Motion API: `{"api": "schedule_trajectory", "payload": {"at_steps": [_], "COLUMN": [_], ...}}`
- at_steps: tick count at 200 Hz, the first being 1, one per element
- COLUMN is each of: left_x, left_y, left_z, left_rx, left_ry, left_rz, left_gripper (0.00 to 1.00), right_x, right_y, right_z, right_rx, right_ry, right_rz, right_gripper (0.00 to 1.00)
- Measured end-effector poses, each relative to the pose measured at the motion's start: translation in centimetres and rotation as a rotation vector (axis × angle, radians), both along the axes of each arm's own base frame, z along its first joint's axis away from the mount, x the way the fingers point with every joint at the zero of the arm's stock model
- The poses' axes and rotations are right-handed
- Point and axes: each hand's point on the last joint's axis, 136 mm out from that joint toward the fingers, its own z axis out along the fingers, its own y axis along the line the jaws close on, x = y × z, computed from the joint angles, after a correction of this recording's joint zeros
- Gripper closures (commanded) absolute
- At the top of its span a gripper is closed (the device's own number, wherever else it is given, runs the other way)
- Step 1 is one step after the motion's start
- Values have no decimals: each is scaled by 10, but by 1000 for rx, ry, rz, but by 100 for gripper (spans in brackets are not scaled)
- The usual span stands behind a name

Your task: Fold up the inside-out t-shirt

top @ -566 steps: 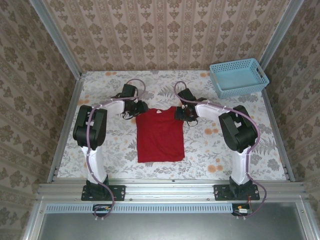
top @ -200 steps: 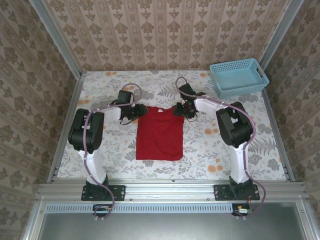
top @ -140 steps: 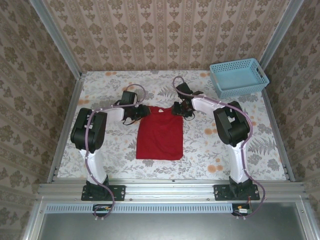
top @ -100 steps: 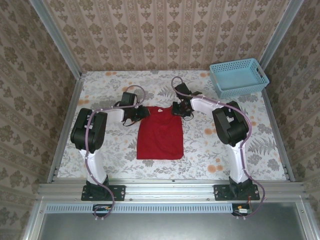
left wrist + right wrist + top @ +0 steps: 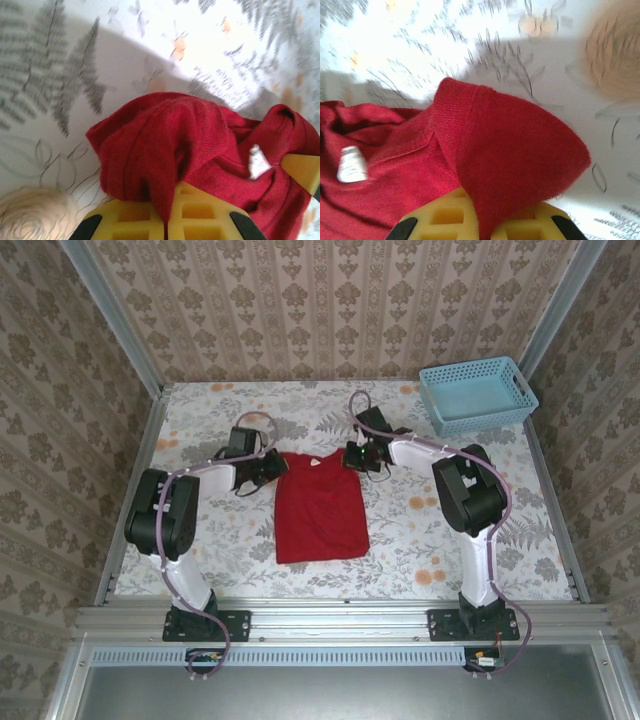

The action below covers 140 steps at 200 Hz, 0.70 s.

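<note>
**Both shoulders pinched: lift level, then swing the whole shirt out**

Your left gripper is clamped on a bunched ridge of the plain red soft cloth t-shirt at one shoulder. In the left wrist view the cloth runs down between the yellow pads. Your right gripper is likewise closed on the opposite shoulder, with a hemmed fold of cloth rising out of its jaws.

The collar and its white label lie between your two grippers. The shirt's body stretches flat from them back toward the arm bases on the floral-patterned table. The light-blue plastic basket stands well apart, beyond and outboard of the right gripper.

The step in hand looks like lifting the whole shirt to swing it out and lay it flat. To do it well:

- Raise both grippers together and level, so the collar edge stays straight between them.
- Keep the spacing between them constant, as drawing inward would slacken and wrinkle the middle.
- Lift until the whole shirt clears the table, hem included.
- The right pinch looks bulkier, so watch for extra layers dragging.
</note>
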Motion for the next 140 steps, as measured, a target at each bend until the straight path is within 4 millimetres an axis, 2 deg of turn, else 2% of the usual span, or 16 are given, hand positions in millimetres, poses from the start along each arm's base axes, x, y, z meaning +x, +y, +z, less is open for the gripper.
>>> {"api": "schedule_trajectory", "payload": {"at_steps": [10, 22, 32, 47, 60, 67, 78, 89, 96, 106, 123, 140], "left_x": [16, 41, 65, 92, 102, 102, 96, 86, 77, 63, 35, 0], "left_y": [-1, -2, -2, -2, -1, 0, 1, 1, 0, -1, -6, -13], "left_z": [21, 55, 97, 161, 207, 222, 235, 238, 232, 214, 165, 106], "left_rx": [-25, -51, -76, -112, -134, -139, -143, -145, -145, -146, -140, -129], "left_ry": [-33, -96, -180, -320, -428, -466, -501, -526, -527, -509, -437, -322], "left_rz": [4, 12, 19, 23, 17, 14, 3, -11, -24, -42, -71, -108], "left_gripper": [100, 100, 100, 100, 100, 100, 100, 100, 100, 100, 100, 100], "right_x": [17, 45, 71, 96, 107, 108, 103, 95, 88, 76, 50, 14], "right_y": [-2, -3, -5, -8, -12, -13, -14, -12, -13, -13, -14, -20], "right_z": [22, 60, 102, 164, 212, 231, 247, 250, 245, 231, 185, 124], "right_rx": [25, 67, 100, 135, 155, 162, 163, 160, 154, 146, 124, 91], "right_ry": [-36, -111, -200, -328, -432, -477, -511, -525, -519, -498, -423, -308], "right_rz": [-12, -28, -41, -50, -48, -42, -32, -17, -7, 6, 25, 36], "right_gripper": [100, 100, 100, 100, 100, 100, 100, 100, 100, 100, 100, 100]}}
